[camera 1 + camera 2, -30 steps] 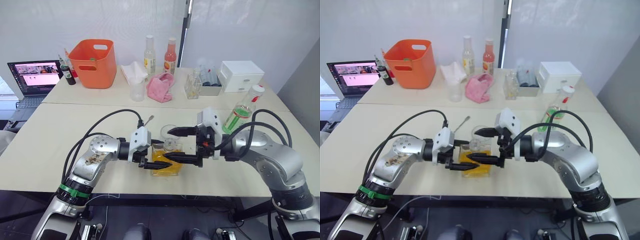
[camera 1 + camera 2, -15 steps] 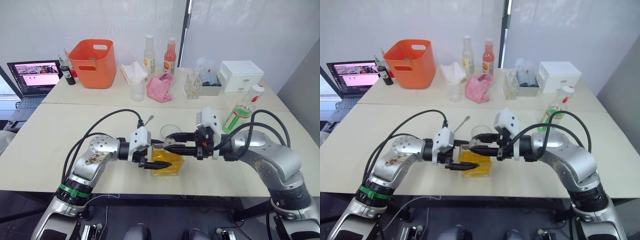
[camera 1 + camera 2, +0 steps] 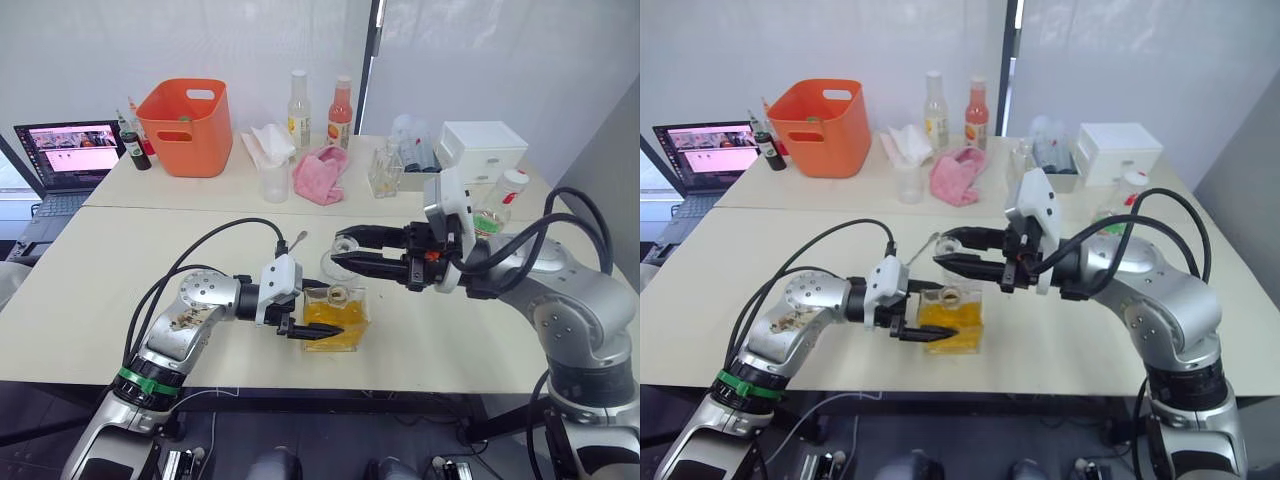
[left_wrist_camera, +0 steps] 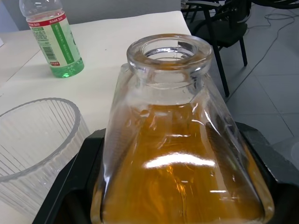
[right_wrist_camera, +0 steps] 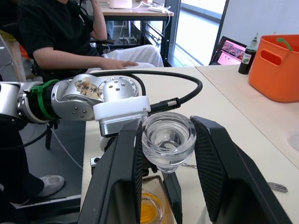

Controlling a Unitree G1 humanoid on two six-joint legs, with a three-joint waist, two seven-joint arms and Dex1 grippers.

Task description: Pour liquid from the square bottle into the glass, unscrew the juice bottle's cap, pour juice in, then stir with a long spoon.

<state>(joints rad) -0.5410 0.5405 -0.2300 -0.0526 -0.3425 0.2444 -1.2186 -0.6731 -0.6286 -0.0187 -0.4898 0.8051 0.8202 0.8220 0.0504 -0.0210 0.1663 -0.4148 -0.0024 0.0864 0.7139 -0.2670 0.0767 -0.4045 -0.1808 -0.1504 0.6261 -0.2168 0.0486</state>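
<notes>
Square bottle sits low in the centre of the frame on the near table, upright, a bit over half full of orange-yellow liquid, its short neck open with no stopper in it. My left gripper is clamped on its body, one black finger on each flat side; in the left wrist view the bottle sits between my two fingers, which touch its walls. My left arm reaches in from the lower left, forearm roughly level above the tabletop.

Just behind the bottle stands the glass, a clear ribbed tumbler, empty as far as I can see. A thin metal spoon lies on the table just beyond it.

Right of centre, my right gripper hangs above and behind the bottle, well clear of its neck, gripping a round clear glass stopper between its pads. That arm comes in from the right edge, forearm level, fingers pointing toward frame left.

Further right, partly hidden behind my right wrist, is the juice bottle, its white cap on; the left wrist view shows its green label and a little liquid at the base.
</notes>
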